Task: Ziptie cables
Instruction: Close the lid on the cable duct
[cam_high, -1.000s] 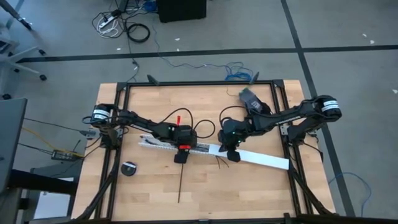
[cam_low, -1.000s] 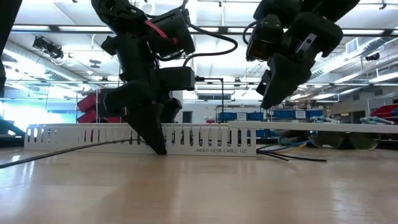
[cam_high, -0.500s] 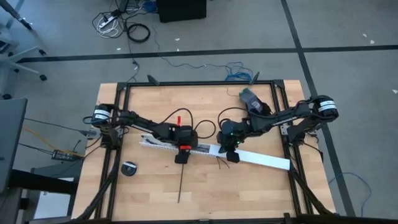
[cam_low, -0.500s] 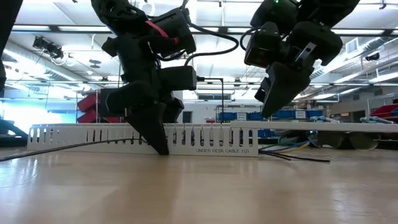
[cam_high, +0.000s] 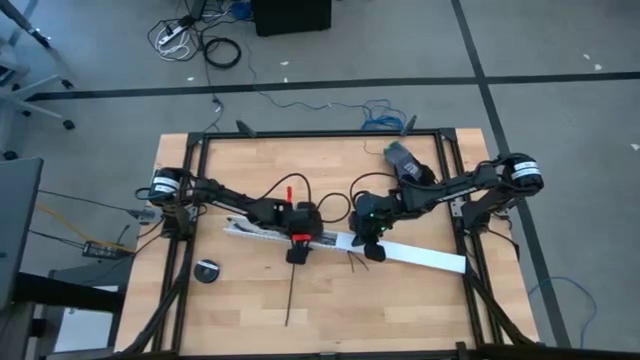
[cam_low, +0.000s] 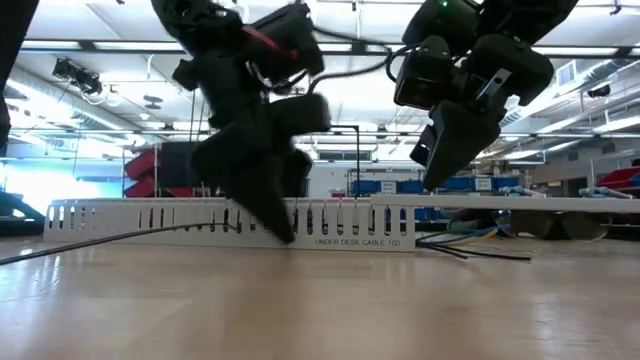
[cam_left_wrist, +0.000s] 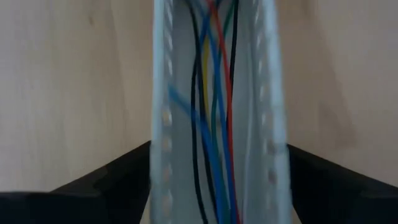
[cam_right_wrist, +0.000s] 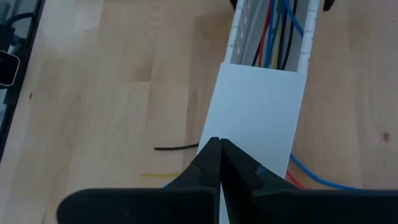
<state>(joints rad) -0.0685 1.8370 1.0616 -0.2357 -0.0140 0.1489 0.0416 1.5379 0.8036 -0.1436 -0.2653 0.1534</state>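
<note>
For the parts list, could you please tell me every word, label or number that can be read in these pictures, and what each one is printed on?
"UNDER DESK CABLE 1(2)": on the side wall of the white slotted channel, low view; the last characters are hard to make out.
The white bands on the arms' base joints in the high view are too small to read.
No other readable text.

The table (cam_high: 330, 310) is pale wood with visible grain and a soft sheen, framed in black metal. The slotted channel (cam_right_wrist: 260, 118) looks like smooth, matt white plastic; the cables (cam_left_wrist: 214, 106) inside have glossy coloured coating.
</note>
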